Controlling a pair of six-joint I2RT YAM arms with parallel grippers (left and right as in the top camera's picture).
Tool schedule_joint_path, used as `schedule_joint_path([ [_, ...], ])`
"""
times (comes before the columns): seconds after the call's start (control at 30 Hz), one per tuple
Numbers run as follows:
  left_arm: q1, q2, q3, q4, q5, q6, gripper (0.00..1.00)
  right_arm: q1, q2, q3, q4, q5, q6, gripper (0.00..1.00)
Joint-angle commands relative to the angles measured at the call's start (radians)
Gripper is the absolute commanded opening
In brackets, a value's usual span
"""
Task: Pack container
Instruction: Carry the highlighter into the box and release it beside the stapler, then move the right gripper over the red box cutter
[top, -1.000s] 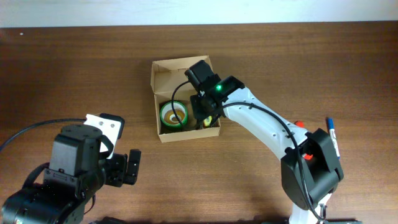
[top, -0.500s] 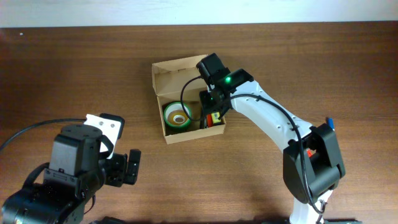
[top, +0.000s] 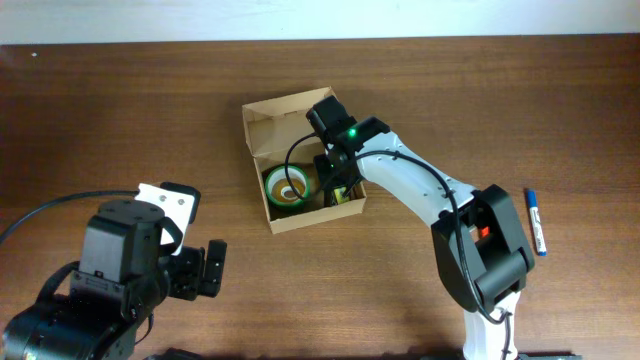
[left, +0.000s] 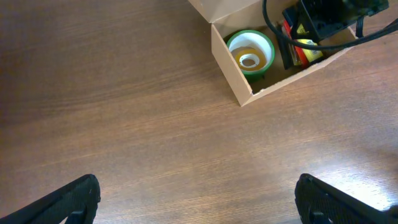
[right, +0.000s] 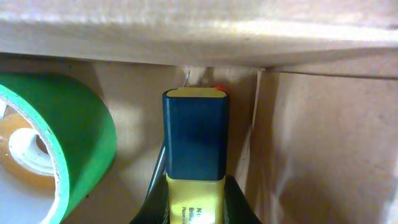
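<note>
Since the earlier frame your right arm's elbow has swung left, uncovering a blue marker (top: 535, 220) on the wooden table (top: 120, 120). The container (top: 262, 120) surrounds your right gripper (top: 338, 185). Only the wrist view shows its fingers (right: 239, 202) clenched on a yellow highlighter (right: 196, 143), with the green tape roll (top: 285, 185) just beside them. Your left gripper (left: 198, 193) is released, well apart from the container.
</note>
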Motion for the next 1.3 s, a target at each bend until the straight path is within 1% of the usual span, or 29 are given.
schedule_joint_path([
  [0.0,0.002,-0.001,0.003,0.000,0.011,0.019,1.00,0.005,0.015,0.019,0.001,0.002,-0.009,0.16],
  [0.1,0.002,-0.002,0.003,0.000,0.011,0.019,1.00,0.005,0.015,0.019,0.000,0.006,-0.009,0.24],
  [0.17,0.002,-0.001,0.003,0.000,0.011,0.019,1.00,0.005,0.015,0.019,0.000,0.006,-0.009,0.34],
  [0.23,0.002,-0.001,0.003,0.000,0.010,0.019,1.00,0.005,0.015,0.019,0.000,0.005,-0.009,0.40],
  [0.37,0.002,-0.002,0.003,0.000,0.011,0.019,1.00,0.005,0.014,0.020,-0.008,0.005,-0.009,0.40],
  [0.43,0.002,-0.001,0.003,0.000,0.011,0.019,1.00,0.005,0.011,0.043,-0.039,-0.012,-0.009,0.40],
  [0.53,0.002,-0.002,0.003,0.000,0.011,0.019,1.00,0.005,-0.001,0.176,-0.159,-0.033,-0.008,0.40],
  [0.73,0.002,-0.001,0.003,0.000,0.011,0.019,1.00,0.004,-0.033,0.587,-0.473,-0.027,-0.018,0.40],
  [0.8,0.002,-0.002,0.003,0.000,0.011,0.019,1.00,-0.004,-0.066,0.658,-0.530,0.007,-0.035,0.40],
  [0.93,0.002,-0.002,0.003,0.000,0.011,0.019,1.00,-0.060,-0.113,0.666,-0.607,0.041,-0.036,0.40],
  [1.03,0.002,-0.002,0.003,0.000,0.010,0.019,1.00,-0.141,-0.116,0.666,-0.673,0.040,-0.047,0.39],
  [1.1,0.002,-0.001,0.003,0.000,0.011,0.019,1.00,-0.206,-0.139,0.654,-0.686,0.044,-0.066,0.39],
  [1.2,0.002,-0.001,0.003,0.000,0.011,0.019,1.00,-0.321,-0.236,0.538,-0.659,0.074,-0.085,0.40],
  [1.27,0.002,-0.001,0.003,0.000,0.011,0.019,1.00,-0.395,-0.366,0.332,-0.562,0.074,-0.089,0.40],
])
